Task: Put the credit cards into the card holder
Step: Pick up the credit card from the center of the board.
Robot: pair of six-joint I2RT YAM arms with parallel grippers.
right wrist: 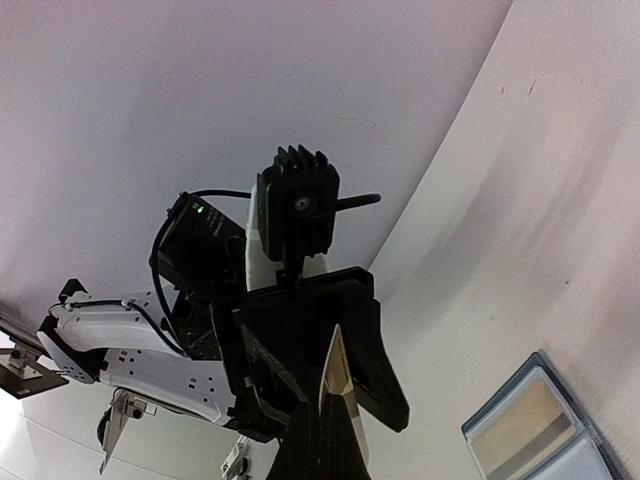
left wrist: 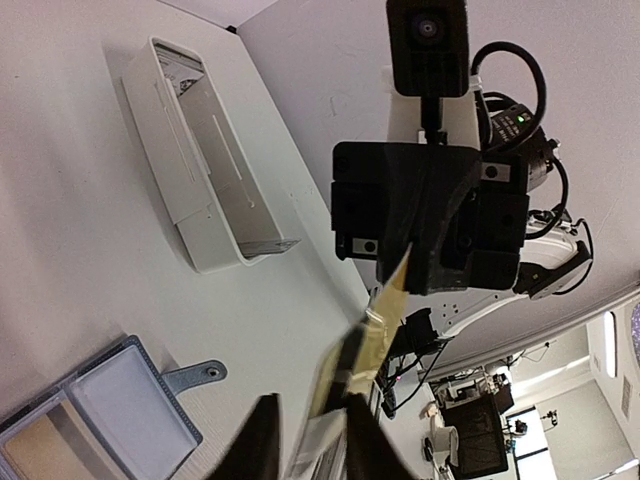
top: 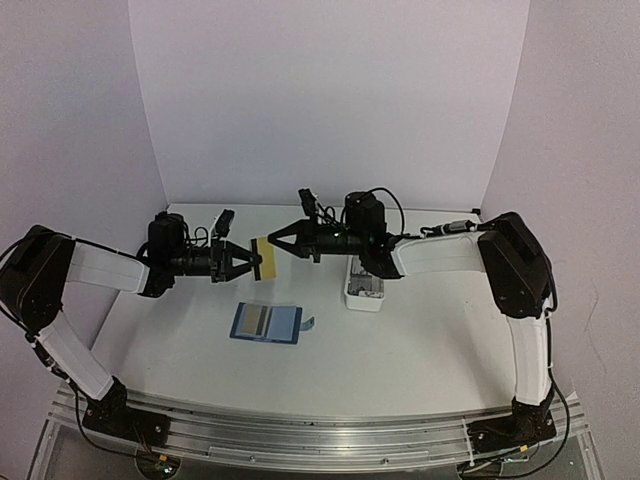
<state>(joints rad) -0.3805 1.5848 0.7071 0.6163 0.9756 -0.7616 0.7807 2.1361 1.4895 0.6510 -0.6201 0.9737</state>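
Meeting above the desk (top: 420, 360), the grippers face each other with the gold card (top: 265, 258) held in the air between them. The right gripper (top: 276, 242) is clenched on one edge of it, and the left gripper (top: 250, 262) brackets the opposite side, though whether it grips or merely flanks the card I cannot tell. Below them the blue holder (top: 285, 322) lies open and flat on the desk, a tan card (top: 258, 320) in its left pocket, with a white tray (top: 365, 285) nearby to its right.
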